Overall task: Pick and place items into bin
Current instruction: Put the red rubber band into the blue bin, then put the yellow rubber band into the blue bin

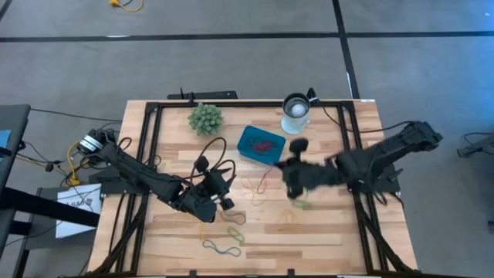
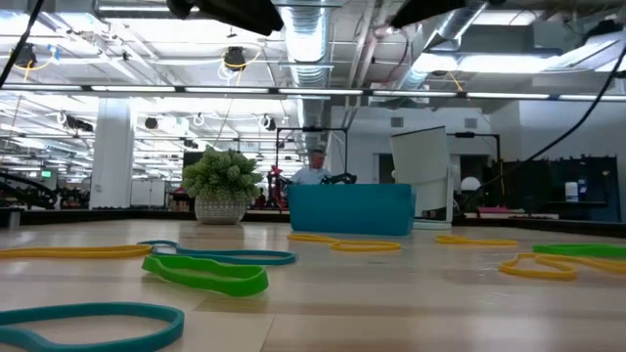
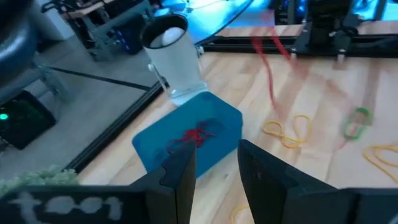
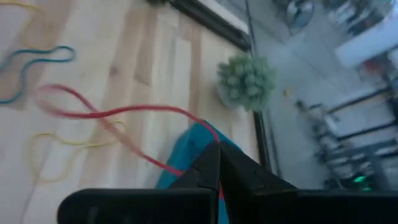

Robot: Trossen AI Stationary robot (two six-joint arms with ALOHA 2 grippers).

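Observation:
The teal bin (image 1: pixel 261 144) sits mid-table with red bands (image 3: pixel 196 134) in it; it also shows in the low view (image 2: pixel 350 208). My right gripper (image 1: pixel 284 166) hovers just right of the bin, shut on a red rubber band (image 4: pixel 118 112). My left gripper (image 1: pixel 225 189) is open (image 3: pixel 214 168) and stays near-left of the bin, pointing at it and touching nothing. Loose bands lie flat on the wood: green (image 1: pixel 235 234), yellow (image 1: pixel 289 222), another yellow (image 3: pixel 286 130) and green (image 3: pixel 356 121). My right gripper pinches the red rubber band at one end of its loop (image 4: pixel 208 134) between its two fingertips, above the bin's edge. The rest of the loop (image 4: pixel 62 102) trails away from the fingers, slack and blurred. Whether its far end touches the table, I cannot tell.
A white cup (image 1: pixel 296 108) stands just beyond the bin, and a spiky green plant (image 1: pixel 205 118) stands at the far left. Black frame rails (image 1: pixel 150 139) run along the table's sides. More bands lie near the front edge: green (image 2: pixel 205 274), teal (image 2: pixel 88 323), yellow (image 2: pixel 538 266).

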